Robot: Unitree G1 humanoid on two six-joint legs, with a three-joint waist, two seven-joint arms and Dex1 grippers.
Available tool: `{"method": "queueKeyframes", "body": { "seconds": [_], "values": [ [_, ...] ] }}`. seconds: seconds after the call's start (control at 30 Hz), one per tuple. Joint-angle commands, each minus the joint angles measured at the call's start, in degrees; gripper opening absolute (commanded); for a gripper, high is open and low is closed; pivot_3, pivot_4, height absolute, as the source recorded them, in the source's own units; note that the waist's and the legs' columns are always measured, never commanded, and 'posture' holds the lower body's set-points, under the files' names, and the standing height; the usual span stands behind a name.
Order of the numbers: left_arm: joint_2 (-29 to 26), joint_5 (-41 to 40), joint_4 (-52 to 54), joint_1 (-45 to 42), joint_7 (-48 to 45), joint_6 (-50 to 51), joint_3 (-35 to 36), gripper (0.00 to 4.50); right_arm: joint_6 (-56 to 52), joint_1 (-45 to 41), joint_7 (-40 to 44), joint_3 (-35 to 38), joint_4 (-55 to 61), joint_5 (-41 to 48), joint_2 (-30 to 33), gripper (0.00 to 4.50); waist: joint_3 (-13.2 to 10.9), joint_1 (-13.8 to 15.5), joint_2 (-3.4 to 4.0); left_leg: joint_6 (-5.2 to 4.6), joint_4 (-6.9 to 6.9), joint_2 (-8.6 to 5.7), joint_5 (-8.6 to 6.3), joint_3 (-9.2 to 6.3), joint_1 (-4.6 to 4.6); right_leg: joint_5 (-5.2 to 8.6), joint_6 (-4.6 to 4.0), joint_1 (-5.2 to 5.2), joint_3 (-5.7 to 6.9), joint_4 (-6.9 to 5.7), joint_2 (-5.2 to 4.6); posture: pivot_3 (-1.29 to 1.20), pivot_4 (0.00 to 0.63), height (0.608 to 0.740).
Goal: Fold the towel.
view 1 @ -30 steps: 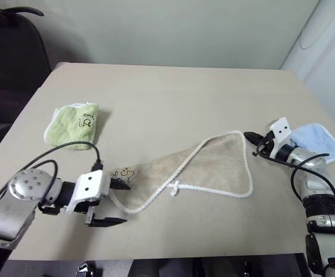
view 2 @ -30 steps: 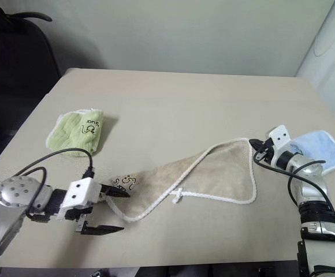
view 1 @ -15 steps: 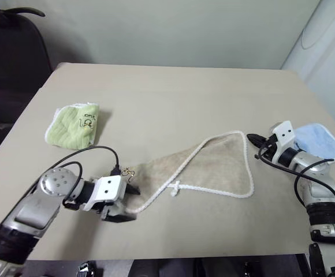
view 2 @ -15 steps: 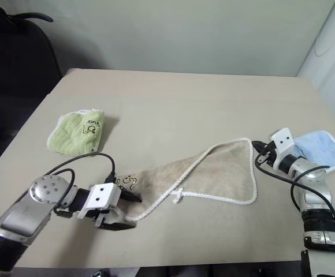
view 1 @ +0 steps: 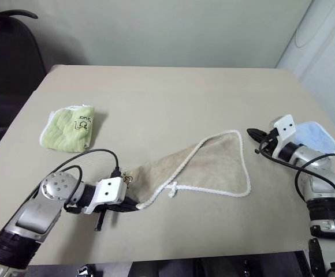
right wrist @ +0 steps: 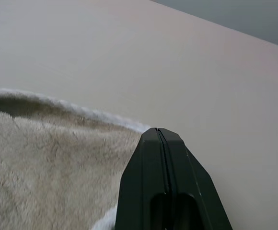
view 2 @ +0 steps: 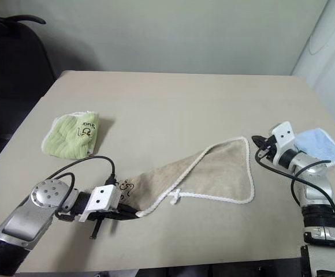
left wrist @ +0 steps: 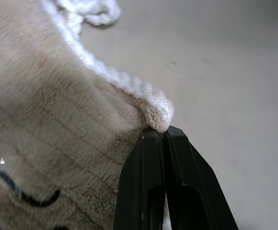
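Overhead, in the left eye view, the towel [view 1: 205, 167] is seen stretched across the near middle of the bench [view 1: 173, 98], from the left gripper [view 1: 128, 203] at its near-left corner to the right gripper [view 1: 253, 134] at its far-right corner. It is judged that the fold has been begun: only the left corner is gripped, and the skewed upper layer is left to straighten. A light green towel [view 1: 68, 125] lies well apart on the left, and a light blue towel [view 1: 316, 134] sits just behind the right arm. Wide bare bench is left beyond the towel for carrying a corner across; the near edge is close to the left gripper.

From the left wrist view, the fingers [left wrist: 144, 191] are seen pressed together on the corded edge [left wrist: 129, 86] of the towel beside the dark embroidered mark [left wrist: 24, 194].

From the right wrist view, the fingers [right wrist: 146, 191] are seen closed tight, with the towel's white edge [right wrist: 72, 112] running under them, but that corner is taken as not held.
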State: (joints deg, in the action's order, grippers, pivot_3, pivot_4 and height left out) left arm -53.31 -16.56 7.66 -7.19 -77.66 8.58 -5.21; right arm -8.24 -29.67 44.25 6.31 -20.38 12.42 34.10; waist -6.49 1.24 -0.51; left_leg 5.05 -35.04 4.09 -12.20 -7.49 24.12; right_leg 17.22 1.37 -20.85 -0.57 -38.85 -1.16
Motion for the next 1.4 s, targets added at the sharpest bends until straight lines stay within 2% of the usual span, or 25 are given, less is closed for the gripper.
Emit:
{"method": "queueKeyframes", "body": {
  "seconds": [0.03, 0.07, 0.17, 0.33, 0.77, 0.87, 1.03, 1.23, 1.33, 1.4],
  "values": [
    [1.22, -6.39, 2.88, -0.72, 2.83, 6.42, 4.80, 0.02, 1.17, -3.58, 1.26, -2.31, -3.35, -2.17, -0.05, 0.00, 0.00, -0.03, 0.00, 0.01, 0.00, 0.01, 0.01, 0.00, 0.01, 0.00, 0.00, 0.00, 0.01, 0.00, 0.01, 0.00, 0.150, 0.740],
    [1.60, -7.35, 2.77, -1.00, 3.66, 7.49, 5.84, 0.02, 0.96, -5.43, 0.93, -2.64, -6.12, -2.63, -0.28, 0.00, 0.00, -0.03, 0.00, 0.01, -0.01, 0.02, 0.01, 0.00, 0.01, 0.00, 0.00, 0.00, 0.01, -0.01, 0.01, 0.00, 0.150, 0.740],
    [2.39, -9.36, 2.91, -1.33, 5.63, 9.63, 8.10, 0.00, 1.42, -11.01, 1.14, -3.14, -14.77, -3.32, -0.87, 0.57, -0.02, 0.12, 0.03, 0.02, -0.01, 0.02, 0.01, 0.00, 0.00, 0.00, 0.00, -0.03, 0.00, -0.05, 0.00, 0.00, 0.150, 0.740],
    [2.87, -10.17, 4.36, -0.50, 7.38, 10.77, 9.59, 0.00, 5.74, -17.77, 0.23, -5.73, -27.36, -8.04, -0.88, 2.19, -0.03, 0.28, 0.05, 0.04, 0.01, 0.00, 0.03, 0.00, 0.02, 0.00, 0.00, -0.06, 0.01, -0.05, 0.01, 0.00, 0.150, 0.740],
    [4.23, -11.45, 5.88, 1.36, 10.68, 11.35, 11.57, 0.00, 3.28, -23.71, 3.64, -5.53, -40.87, -9.35, -1.46, 2.19, -0.05, 0.30, 0.07, 0.07, 0.01, 0.02, 0.04, 0.08, 0.02, 0.01, -0.02, -0.09, -0.01, -0.11, 0.00, 0.00, 0.150, 0.740],
    [4.42, -11.88, 5.80, 1.02, 11.34, 11.50, 11.73, 0.00, 2.81, -24.80, 3.86, -4.54, -42.07, -8.51, -1.48, 1.62, -0.05, 0.34, 0.07, 0.07, 0.01, 0.02, 0.04, 0.08, 0.02, 0.01, -0.03, -0.08, -0.01, -0.10, 0.01, 0.00, 0.150, 0.740],
    [5.05, -13.13, 5.85, 0.96, 12.62, 12.21, 12.76, 0.00, 1.72, -25.63, 5.58, -3.32, -41.67, -7.82, -0.88, 0.02, -0.05, 0.29, 0.08, 0.07, 0.01, 0.01, 0.04, 0.08, 0.02, 0.01, -0.03, -0.08, -0.01, -0.11, 0.00, 0.00, 0.150, 0.740],
    [7.69, -17.66, 4.27, -1.24, 17.12, 14.79, 17.89, 0.00, 1.73, -25.88, 7.82, -1.66, -38.92, -6.76, 0.54, 0.02, -0.06, 0.31, 0.09, 0.07, 0.01, 0.00, 0.04, 0.10, 0.03, 0.01, -0.03, -0.08, -0.01, -0.10, 0.00, 0.00, 0.150, 0.740],
    [11.00, -21.79, 1.74, -6.34, 23.22, 18.53, 21.80, 0.00, 3.19, -26.75, 6.90, -0.78, -37.00, -6.80, 1.81, 0.02, -0.08, 0.45, 0.12, 0.11, -0.01, -0.02, 0.06, 0.13, 0.03, 0.01, -0.04, -0.05, 0.00, -0.12, -0.01, 0.00, 0.150, 0.740],
    [13.39, -20.71, -3.47, -13.29, 29.11, 18.38, 23.21, 0.00, 3.86, -30.19, 3.95, 0.46, -37.26, -6.87, 3.32, 0.02, -0.12, 0.46, 0.19, 0.12, -0.04, -0.02, 0.07, 0.17, 0.01, 0.00, -0.04, 0.00, 0.01, -0.14, -0.01, 0.00, 0.150, 0.740]
  ]
}}
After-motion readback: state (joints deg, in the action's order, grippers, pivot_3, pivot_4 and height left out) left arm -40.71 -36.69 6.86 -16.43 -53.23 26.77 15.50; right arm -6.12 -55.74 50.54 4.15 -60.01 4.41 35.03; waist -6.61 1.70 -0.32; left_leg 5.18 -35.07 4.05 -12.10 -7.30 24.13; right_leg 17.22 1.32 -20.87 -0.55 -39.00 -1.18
